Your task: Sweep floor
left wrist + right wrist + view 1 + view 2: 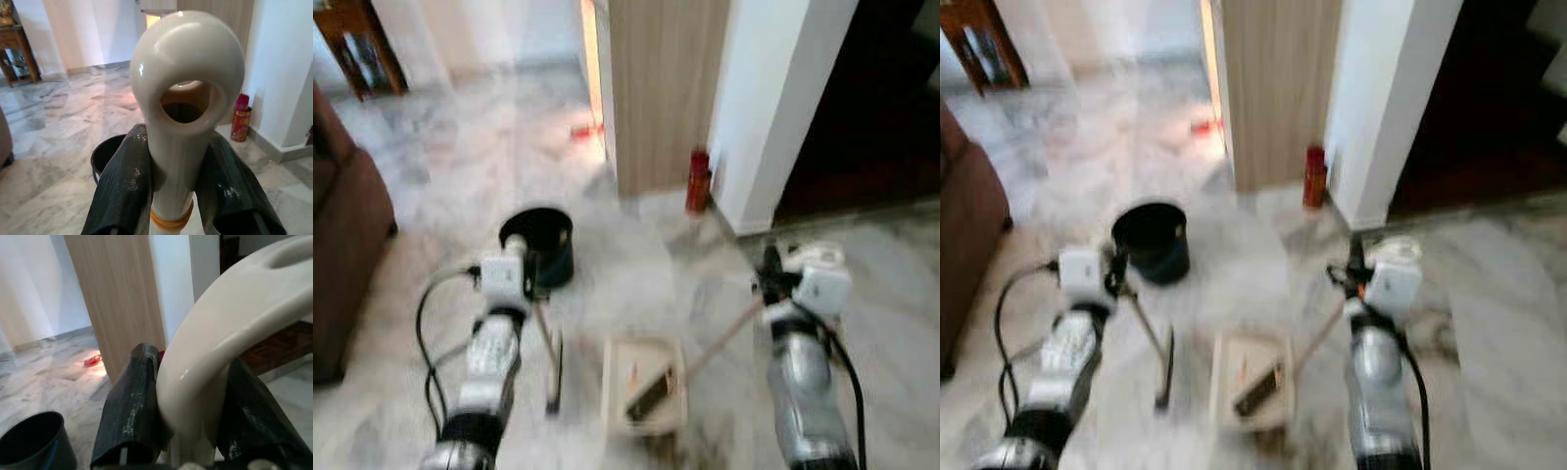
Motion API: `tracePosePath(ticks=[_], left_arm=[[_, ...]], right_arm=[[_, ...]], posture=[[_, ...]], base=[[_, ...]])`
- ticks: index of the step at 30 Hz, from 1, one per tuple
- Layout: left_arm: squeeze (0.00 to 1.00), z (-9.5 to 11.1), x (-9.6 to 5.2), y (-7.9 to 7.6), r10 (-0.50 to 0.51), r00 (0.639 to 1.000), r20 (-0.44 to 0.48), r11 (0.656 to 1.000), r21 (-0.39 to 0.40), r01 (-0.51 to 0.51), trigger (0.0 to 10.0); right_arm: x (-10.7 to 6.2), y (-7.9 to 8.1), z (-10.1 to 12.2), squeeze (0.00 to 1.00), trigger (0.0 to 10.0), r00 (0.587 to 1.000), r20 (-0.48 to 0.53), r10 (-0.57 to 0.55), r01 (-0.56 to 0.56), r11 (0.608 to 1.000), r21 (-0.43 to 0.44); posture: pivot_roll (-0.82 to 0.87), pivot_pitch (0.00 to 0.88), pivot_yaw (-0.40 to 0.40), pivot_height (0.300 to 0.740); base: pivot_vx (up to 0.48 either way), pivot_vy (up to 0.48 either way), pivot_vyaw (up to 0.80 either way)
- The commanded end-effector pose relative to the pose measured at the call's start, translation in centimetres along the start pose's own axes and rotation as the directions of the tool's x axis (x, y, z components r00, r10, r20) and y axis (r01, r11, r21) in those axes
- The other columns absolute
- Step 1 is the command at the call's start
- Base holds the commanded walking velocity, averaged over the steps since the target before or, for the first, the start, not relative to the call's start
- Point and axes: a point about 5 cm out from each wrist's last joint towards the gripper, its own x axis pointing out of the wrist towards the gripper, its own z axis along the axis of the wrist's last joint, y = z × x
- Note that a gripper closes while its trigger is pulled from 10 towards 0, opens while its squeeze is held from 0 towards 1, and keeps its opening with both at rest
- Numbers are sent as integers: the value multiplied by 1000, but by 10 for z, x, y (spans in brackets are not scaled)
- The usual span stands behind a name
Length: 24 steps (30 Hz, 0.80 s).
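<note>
Broom [551, 357] handle clamped in left end effector [178, 196]; dustpan [646, 387] handle clamped in right end effector [188, 431], pan on floor between arms.

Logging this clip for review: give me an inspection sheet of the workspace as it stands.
Surface: grey-veined marble floor, blurred.
Job's things: cream dustpan on the floor with dark debris inside; broom beside it; black bucket beyond.
Clutter: red can at the wall base; small red object by the wooden panel.
Grippers: left gripper shut on the broom handle; right gripper shut on the dustpan handle.
Cables: black cable looping beside the left arm.
Surroundings: brown sofa, wooden panel, white wall, dark doorway.
</note>
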Motion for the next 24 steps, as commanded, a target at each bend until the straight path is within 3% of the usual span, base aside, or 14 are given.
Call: tracePosePath(ticks=[1,9,15,24], left_arm=[[0,12,4,10,17,999,52,999,27,-18,10000],[0,12,4,10,19,999,51,999,30,-20,10000],[0,12,4,10,18,998,53,999,30,-20,10000],[0,12,3,8,16,998,60,999,33,-18,10000]], right_arm=[[6,10,14,0,10000,997,66,25,-26,1000,15],[6,13,14,0,10000,997,68,40,-41,999,13],[6,14,15,0,10000,997,71,45,-45,999,9],[7,15,16,0,10000,996,69,49,-51,998,26]], posture=[[-54,0,37,740],[-48,0,35,740],[-50,0,35,740],[-50,0,33,740]], base=[[0,296,0],[0,292,0],[0,286,641],[0,0,54]])
